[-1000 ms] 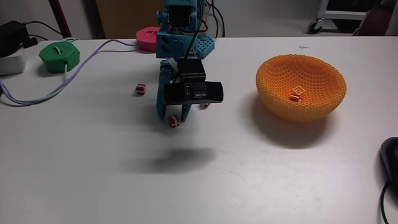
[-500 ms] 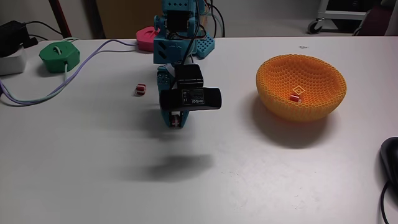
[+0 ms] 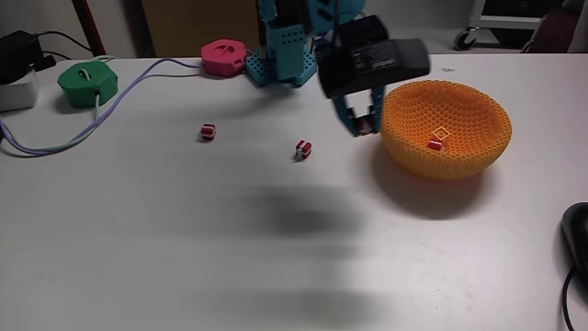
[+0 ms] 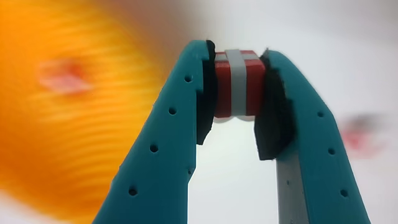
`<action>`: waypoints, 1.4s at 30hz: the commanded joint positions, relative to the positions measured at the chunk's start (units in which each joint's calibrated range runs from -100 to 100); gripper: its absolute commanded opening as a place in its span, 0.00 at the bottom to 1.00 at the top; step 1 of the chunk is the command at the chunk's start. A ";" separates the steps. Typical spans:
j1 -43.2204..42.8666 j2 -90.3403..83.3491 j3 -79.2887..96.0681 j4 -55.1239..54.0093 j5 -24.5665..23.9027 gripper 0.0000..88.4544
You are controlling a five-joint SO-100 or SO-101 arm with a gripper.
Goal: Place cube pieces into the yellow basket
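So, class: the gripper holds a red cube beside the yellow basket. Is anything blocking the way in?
Nothing visible. The gripper grips the red cube just left of the yellow basket in the fixed view; only the near rim remains to pass over.

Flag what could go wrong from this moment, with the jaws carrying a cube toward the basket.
1. The red cube is pinched only at the very tips of the gripper, so it could slip out before release.
2. In the fixed view the gripper hangs beside the yellow basket's near rim; releasing here would likely drop the cube outside, and moving on low could knock the rim.
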 commanded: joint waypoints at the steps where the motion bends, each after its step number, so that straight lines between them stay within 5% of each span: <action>1: -14.12 0.91 -7.81 1.99 -11.77 0.00; 4: -22.13 1.95 -11.28 4.77 -18.12 0.00; 7: -25.21 2.42 -12.63 6.51 -19.15 0.04; 10: -23.07 2.99 -13.40 8.25 -10.31 0.45; 11: -21.76 2.99 -13.69 9.73 -8.06 0.50; 17: -10.86 -3.54 -6.85 12.51 1.32 0.56; 22: 6.57 -11.78 5.77 8.86 10.79 0.52; 30: 18.59 -15.10 23.10 2.25 11.87 0.46; 42: 14.40 -14.62 33.88 -7.13 9.43 0.42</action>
